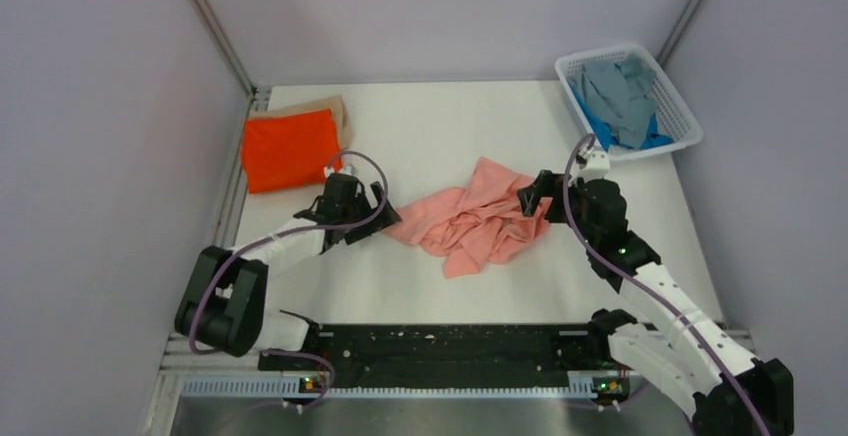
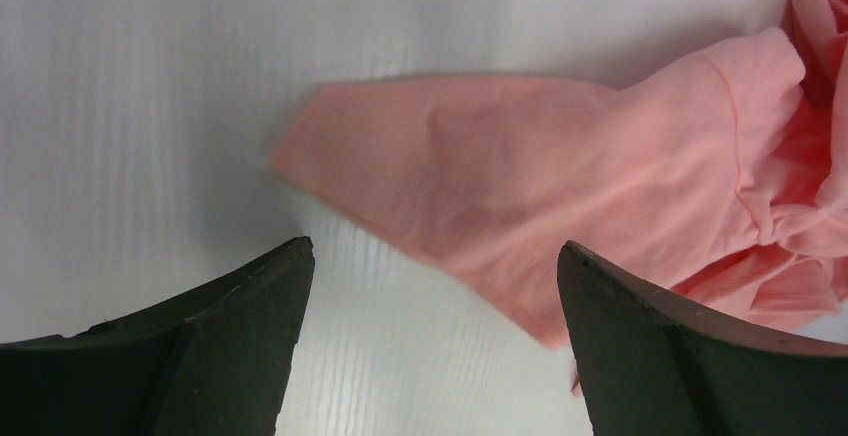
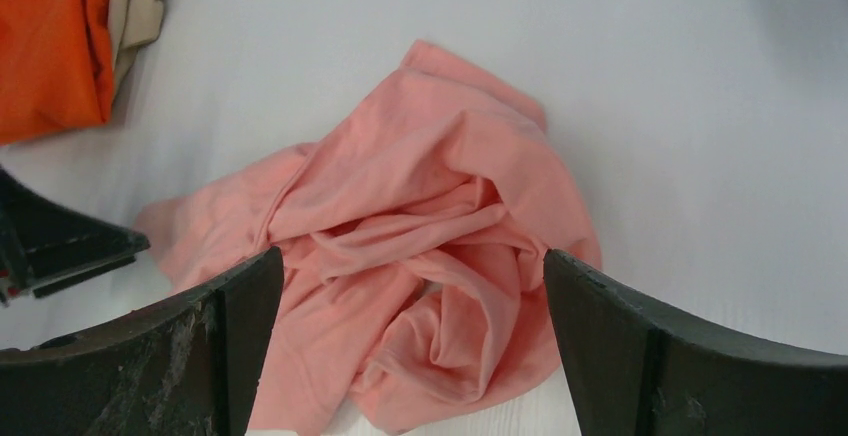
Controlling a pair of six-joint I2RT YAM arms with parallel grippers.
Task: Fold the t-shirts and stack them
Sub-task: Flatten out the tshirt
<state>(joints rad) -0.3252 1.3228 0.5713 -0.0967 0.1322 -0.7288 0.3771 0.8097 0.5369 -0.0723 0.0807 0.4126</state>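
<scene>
A salmon pink t-shirt lies crumpled in the middle of the white table. My left gripper is open at its left edge, low over the table; the left wrist view shows a flat sleeve of the shirt just beyond the spread fingers. My right gripper is open at the shirt's right edge, and the bunched cloth lies between and beyond its fingers. A folded bright orange t-shirt lies on a tan one at the far left. Grey and blue shirts lie in the basket.
A white plastic mesh basket stands at the far right corner. Grey walls close in the table on the left, back and right. The black rail with the arm bases runs along the near edge.
</scene>
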